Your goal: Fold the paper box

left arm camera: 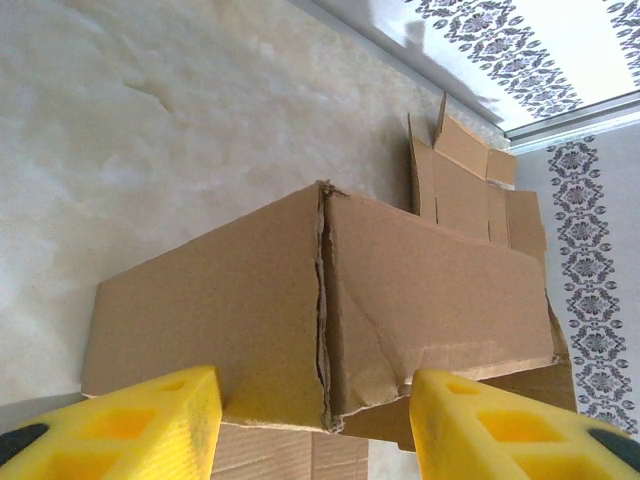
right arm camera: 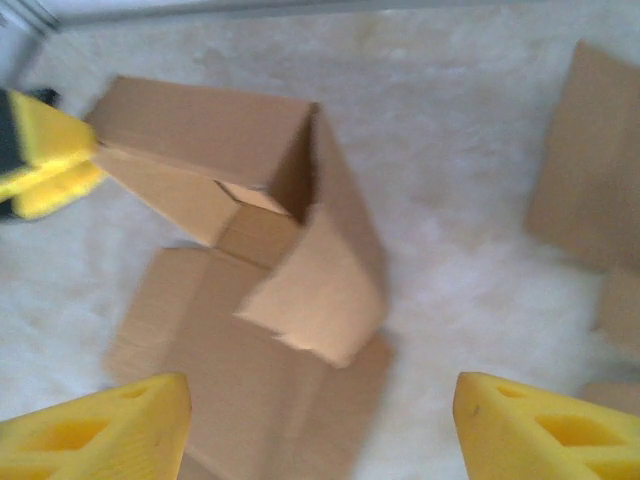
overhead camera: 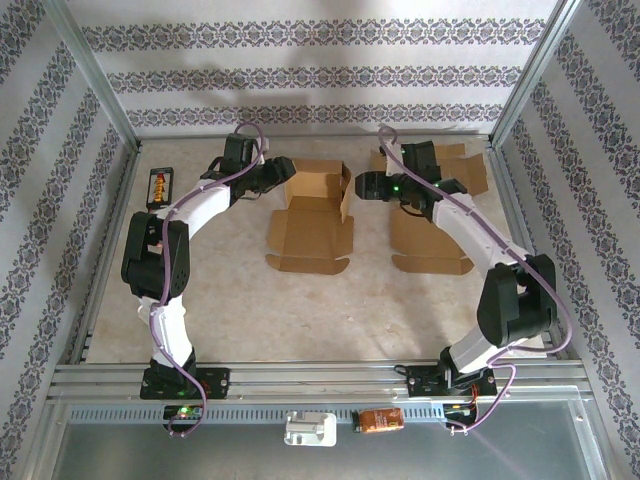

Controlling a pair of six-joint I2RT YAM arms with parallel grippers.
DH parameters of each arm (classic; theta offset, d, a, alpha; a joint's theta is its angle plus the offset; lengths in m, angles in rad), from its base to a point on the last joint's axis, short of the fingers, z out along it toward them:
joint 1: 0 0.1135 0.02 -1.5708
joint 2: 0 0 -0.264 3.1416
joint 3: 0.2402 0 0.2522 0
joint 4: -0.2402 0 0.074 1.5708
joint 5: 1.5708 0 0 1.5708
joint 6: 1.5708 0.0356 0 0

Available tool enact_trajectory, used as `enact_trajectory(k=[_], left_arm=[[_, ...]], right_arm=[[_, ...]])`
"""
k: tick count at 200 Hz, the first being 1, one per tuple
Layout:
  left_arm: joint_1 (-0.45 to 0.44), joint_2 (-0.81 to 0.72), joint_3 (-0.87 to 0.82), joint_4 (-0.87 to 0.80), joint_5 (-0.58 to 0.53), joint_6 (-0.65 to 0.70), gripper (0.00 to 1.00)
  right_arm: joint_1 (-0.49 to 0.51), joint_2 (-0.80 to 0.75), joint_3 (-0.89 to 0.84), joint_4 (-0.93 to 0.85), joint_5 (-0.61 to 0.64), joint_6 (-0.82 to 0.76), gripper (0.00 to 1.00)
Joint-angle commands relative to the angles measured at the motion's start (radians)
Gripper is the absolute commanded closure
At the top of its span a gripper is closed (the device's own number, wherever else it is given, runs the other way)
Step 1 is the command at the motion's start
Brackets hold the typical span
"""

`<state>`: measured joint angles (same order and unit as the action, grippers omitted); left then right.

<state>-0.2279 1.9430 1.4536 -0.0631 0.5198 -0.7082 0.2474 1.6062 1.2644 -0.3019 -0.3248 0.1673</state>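
The paper box [overhead camera: 312, 215] sits half-raised in the middle of the table [overhead camera: 230, 300] between my arms; it looks like light, thin card that creases easily; my right gripper [right arm camera: 320, 395] gapes empty above it; my left gripper [left arm camera: 315, 390] straddles a wall corner, pinching or not I cannot tell, so I'd hold the walls close to their fold lines.

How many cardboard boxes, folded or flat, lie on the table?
2. One partly folded cardboard box stands at the middle of the table. One flat cardboard blank lies to its right, under the right arm; the arm hides part, so it may be two.
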Motion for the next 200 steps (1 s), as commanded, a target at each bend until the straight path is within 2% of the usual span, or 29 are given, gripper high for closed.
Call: enact_trajectory(k=[1,33,62,107,176,200], left_arm=[[-0.005,0.019,0.033,-0.011,-0.001,0.026,0.48],[-0.005,0.019,0.040,-0.020,0.004,0.032,0.48],[-0.005,0.018,0.049,-0.033,0.007,0.042,0.48],[-0.012,0.031,0.065,-0.032,0.031,0.045,0.48],[-0.022,0.032,0.081,-0.033,0.040,0.061,0.48],[-0.022,0.011,0.063,-0.013,0.024,0.074,0.48]], right_arm=[[-0.004,0.118,0.017,-0.003,-0.037,-0.326,0.32],[0.007,0.260,0.136,-0.044,-0.092,-0.501,0.35],[0.034,0.324,0.190,-0.049,-0.080,-0.602,0.36],[0.067,0.391,0.251,-0.033,-0.006,-0.683,0.45],[0.079,0.448,0.328,-0.055,-0.071,-0.736,0.47],[0.078,0.467,0.342,-0.041,-0.032,-0.745,0.58]])
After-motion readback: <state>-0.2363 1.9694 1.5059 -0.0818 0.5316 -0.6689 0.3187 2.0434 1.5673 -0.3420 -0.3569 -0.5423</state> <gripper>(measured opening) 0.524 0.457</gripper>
